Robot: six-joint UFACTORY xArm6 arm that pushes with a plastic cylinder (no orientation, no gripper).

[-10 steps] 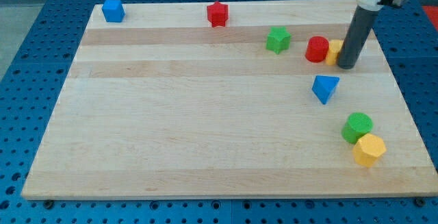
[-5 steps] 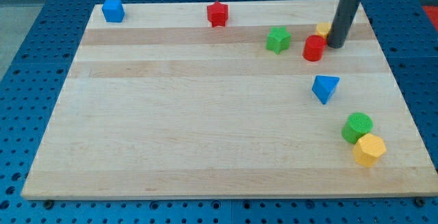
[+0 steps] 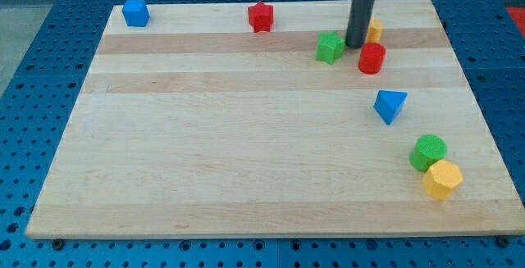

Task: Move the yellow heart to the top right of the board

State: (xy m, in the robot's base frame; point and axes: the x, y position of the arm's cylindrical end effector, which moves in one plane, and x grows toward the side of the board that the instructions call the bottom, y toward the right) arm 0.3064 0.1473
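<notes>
The yellow heart (image 3: 376, 30) lies near the board's top right, only its left edge hidden behind my rod. My tip (image 3: 356, 45) rests on the board at the heart's left side, between the green block (image 3: 330, 47) and the red cylinder (image 3: 372, 58). The red cylinder sits just below the heart and to the right of my tip. The green block is close on my tip's left.
A blue triangular block (image 3: 390, 105) lies below the red cylinder. A green cylinder (image 3: 428, 152) and a yellow hexagonal block (image 3: 442, 178) sit at the lower right. A red block (image 3: 261, 16) and a blue cube (image 3: 135, 12) lie along the top edge.
My tip has swept left and up, from right of the heart to its left side. The yellow heart moved up and left. The red cylinder shifted slightly left.
</notes>
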